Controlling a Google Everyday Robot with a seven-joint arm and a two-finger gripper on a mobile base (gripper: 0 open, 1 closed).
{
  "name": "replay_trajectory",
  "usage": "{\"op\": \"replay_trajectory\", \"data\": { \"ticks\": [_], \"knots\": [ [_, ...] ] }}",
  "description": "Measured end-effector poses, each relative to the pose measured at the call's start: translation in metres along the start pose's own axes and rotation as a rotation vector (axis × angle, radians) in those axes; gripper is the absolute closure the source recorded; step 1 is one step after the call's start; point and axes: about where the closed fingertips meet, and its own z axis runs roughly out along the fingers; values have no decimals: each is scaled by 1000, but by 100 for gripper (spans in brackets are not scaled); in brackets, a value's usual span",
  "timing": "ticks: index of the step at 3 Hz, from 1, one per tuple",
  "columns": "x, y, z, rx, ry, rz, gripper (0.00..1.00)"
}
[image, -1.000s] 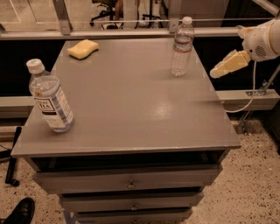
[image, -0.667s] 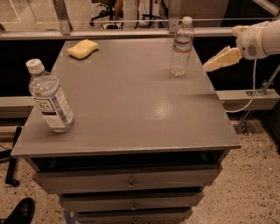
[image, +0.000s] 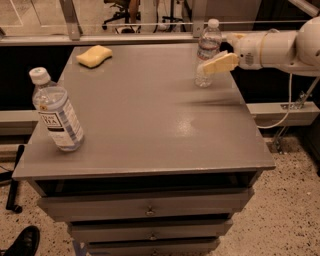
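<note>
My white arm reaches in from the right edge, and its gripper (image: 214, 64) with pale yellow fingers is right beside a clear water bottle (image: 207, 45) with a white cap. That bottle stands upright at the far right of the grey table top (image: 150, 115). The fingertips overlap the bottle's lower part, below its label. A second, larger water bottle (image: 56, 111) stands near the front left corner, far from the gripper. A yellow sponge (image: 94, 55) lies at the far left.
The table top sits on a drawer cabinet (image: 145, 210) with several drawers. A rail and glass partition run behind the table. A white cable (image: 285, 110) hangs under the arm at right. A dark shoe (image: 22, 242) shows at the bottom left on the speckled floor.
The arm has swung left from beyond the table's right edge, bringing the gripper up to the far-right bottle. The bottles and sponge have stayed put.
</note>
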Motion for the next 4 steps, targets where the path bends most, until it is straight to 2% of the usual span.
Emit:
{"op": "replay_trajectory", "data": {
  "ticks": [1, 2, 3, 4],
  "knots": [
    [0, 28, 36, -78, -55, 62, 3],
    [5, 41, 48, -104, -71, 89, 15],
    [0, 44, 43, -98, -85, 85, 38],
    [-18, 43, 29, -79, -104, 63, 61]
  ]
}}
